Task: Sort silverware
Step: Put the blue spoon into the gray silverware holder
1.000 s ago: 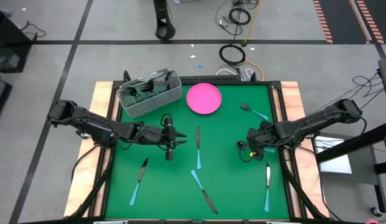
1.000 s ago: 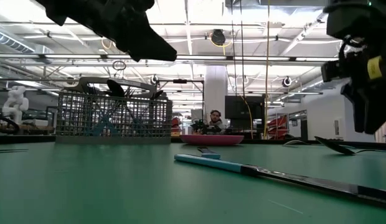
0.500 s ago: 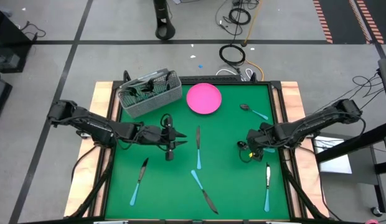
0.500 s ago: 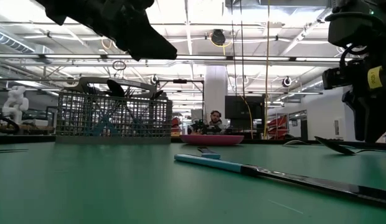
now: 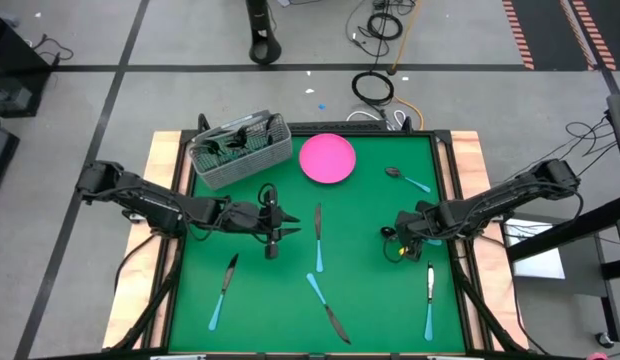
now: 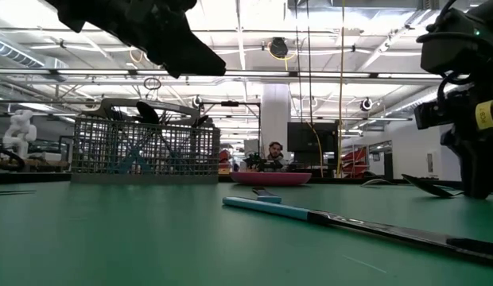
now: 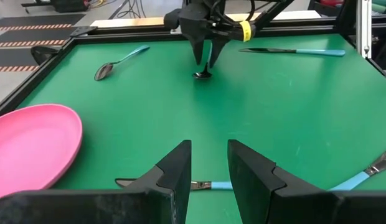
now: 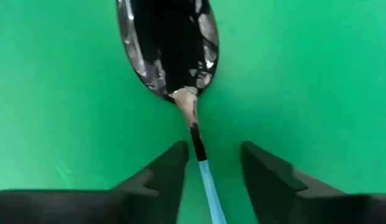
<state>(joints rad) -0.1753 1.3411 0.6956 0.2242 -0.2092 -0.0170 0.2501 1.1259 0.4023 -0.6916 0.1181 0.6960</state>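
Where the green bench (image 5: 370, 290) nears its right edge, a blue-handled spoon (image 8: 180, 74) lies flat, its thin neck running between the two fingers of the right pincer (image 8: 208, 171). That pincer points steeply down from a low, outstretched arm; its fingers stand apart on either side of the handle, not visibly touching it. The left pincer (image 5: 274, 222) hangs mid-bench, partly open and empty, near a knife (image 5: 317, 238). Other cutlery lies scattered around; a pink plate (image 5: 327, 158) and a wire basket (image 5: 239, 150) sit at the far side.
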